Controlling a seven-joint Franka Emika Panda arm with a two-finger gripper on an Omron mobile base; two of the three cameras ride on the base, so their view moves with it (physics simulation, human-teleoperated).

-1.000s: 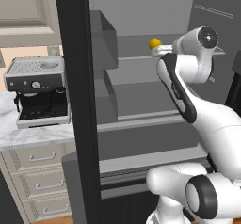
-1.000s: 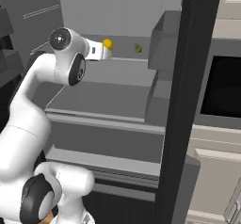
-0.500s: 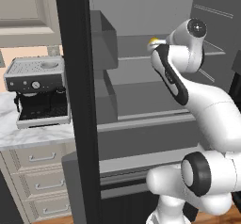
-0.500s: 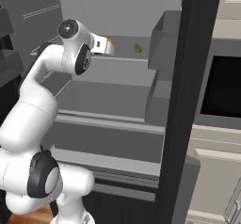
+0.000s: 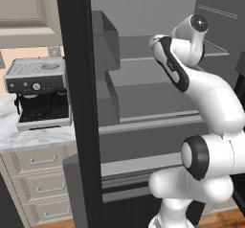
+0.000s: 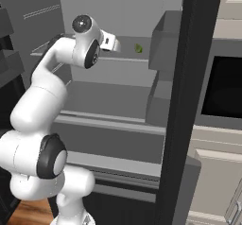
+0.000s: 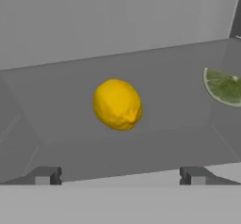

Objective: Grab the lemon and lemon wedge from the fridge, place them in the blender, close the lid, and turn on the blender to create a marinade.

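In the hand view the lemon (image 7: 117,104), a yellow oval fruit, lies on a grey shelf of the fridge (image 7: 155,68), straight ahead of my gripper (image 7: 120,176). The fingertips (image 7: 44,176) stand wide apart, short of the fruit, with nothing between them. The lemon wedge (image 7: 223,86), a pale green slice, rests further right on the same shelf. From the right base view the hand (image 6: 112,42) reaches in at the upper shelf, and the wedge (image 6: 138,48) lies just past it. The blender and the lid are out of view.
The fridge's black door edge (image 5: 76,102) stands upright left of the arm, with boxy door bins (image 5: 103,40) on it. An espresso machine (image 5: 40,95) sits on the marble counter above drawers (image 5: 38,184). A second door edge (image 6: 182,101) and a dark oven window (image 6: 222,91) are to the right.
The arm has swung deeper into the fridge and the hand has moved in toward the upper shelf, now covering the lemon in both base views. The fingers have stayed open.
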